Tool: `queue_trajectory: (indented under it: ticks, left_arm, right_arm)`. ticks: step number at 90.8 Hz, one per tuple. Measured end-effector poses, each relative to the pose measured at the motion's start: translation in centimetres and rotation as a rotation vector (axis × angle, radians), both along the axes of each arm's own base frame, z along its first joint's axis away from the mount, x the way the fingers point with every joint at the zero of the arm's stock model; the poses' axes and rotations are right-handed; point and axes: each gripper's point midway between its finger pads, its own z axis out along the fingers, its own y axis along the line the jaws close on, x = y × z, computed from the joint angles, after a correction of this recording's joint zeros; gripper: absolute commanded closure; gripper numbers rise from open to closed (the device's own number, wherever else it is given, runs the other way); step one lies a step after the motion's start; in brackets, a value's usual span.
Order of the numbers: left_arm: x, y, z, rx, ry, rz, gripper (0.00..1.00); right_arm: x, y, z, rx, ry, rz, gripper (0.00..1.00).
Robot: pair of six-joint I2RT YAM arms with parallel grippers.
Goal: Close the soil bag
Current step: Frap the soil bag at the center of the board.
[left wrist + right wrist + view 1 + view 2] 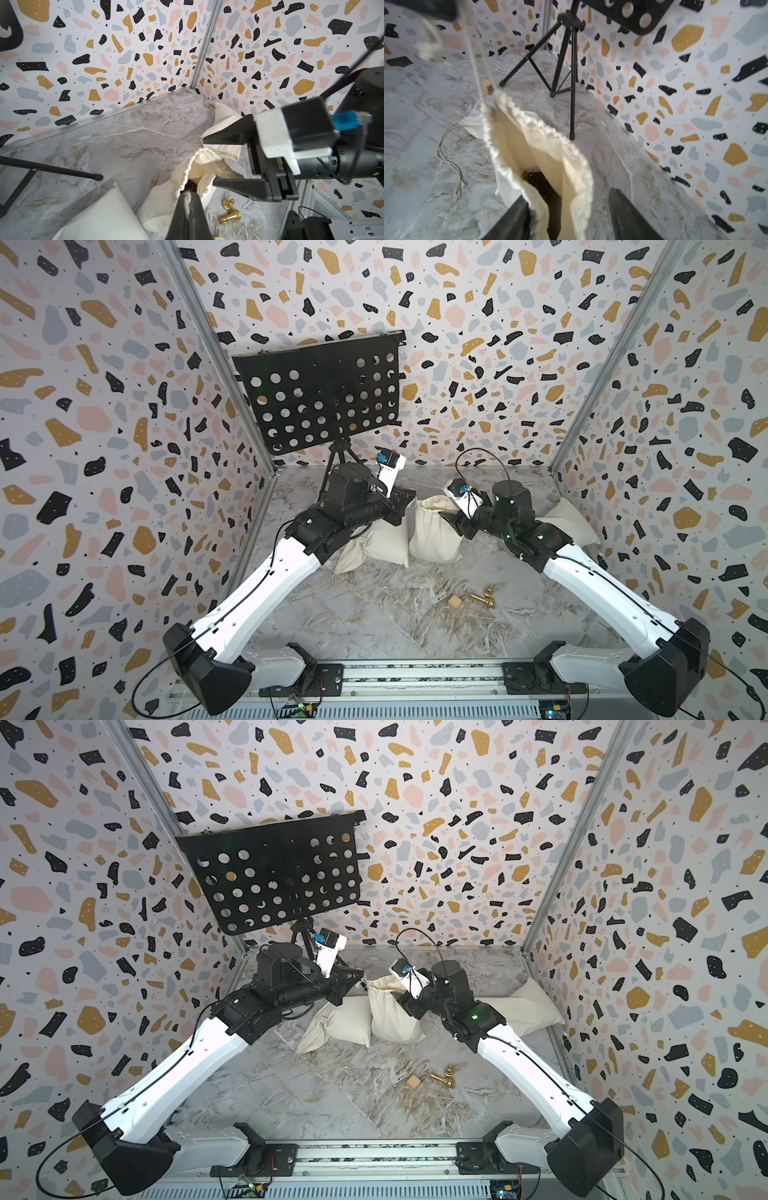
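Across the floor of the cell, as both top views show it, spreads a marble tabletop (374, 626). At its 11 o'clock a black perforated music stand (320, 398) rises on a tripod.

Just past the centre toward 12 o'clock stands the soil bag (432, 535). It is cream cloth, upright, with its mouth open. The right wrist view shows dark soil (537, 180) down inside it. A second sack (382, 543) lies flat at the bag's 9 o'clock, touching it. A third sack (573, 518) lies at its 3 o'clock, beyond the right arm and close to the side wall.

The left gripper (188, 194) sits at the bag's 10 o'clock, clenched on the drawstring (475, 68). The cord runs straight from the gathered rim up to it, and a knot (427, 49) dangles below. The right gripper (568, 194) is at the bag's 3 o'clock and released, its jaws spread wide. The near rim of the mouth lies between them, and one finger (517, 220) touches the cloth.

Toward 5 o'clock of the bag, well apart from it, sits a wooden cube (455, 602). Two golden chess pieces (484, 598) are just beside it, one upright and one on its side.
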Motion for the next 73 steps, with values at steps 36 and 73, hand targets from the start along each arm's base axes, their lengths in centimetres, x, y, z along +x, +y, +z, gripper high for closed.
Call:
queue_trajectory:
  ticks: [36, 73]
  left_arm:
    - [-0.4, -0.5, -0.2, -0.006, 0.045, -0.029, 1.0]
    - [-1.4, -0.3, 0.2, -0.021, 0.071, -0.045, 1.0]
  right_arm:
    - [-2.7, 5.3, 2.7, 0.073, -0.097, 0.167, 0.34]
    - [0.0, 6.4, 2.0, 0.02, -0.129, 0.087, 0.93]
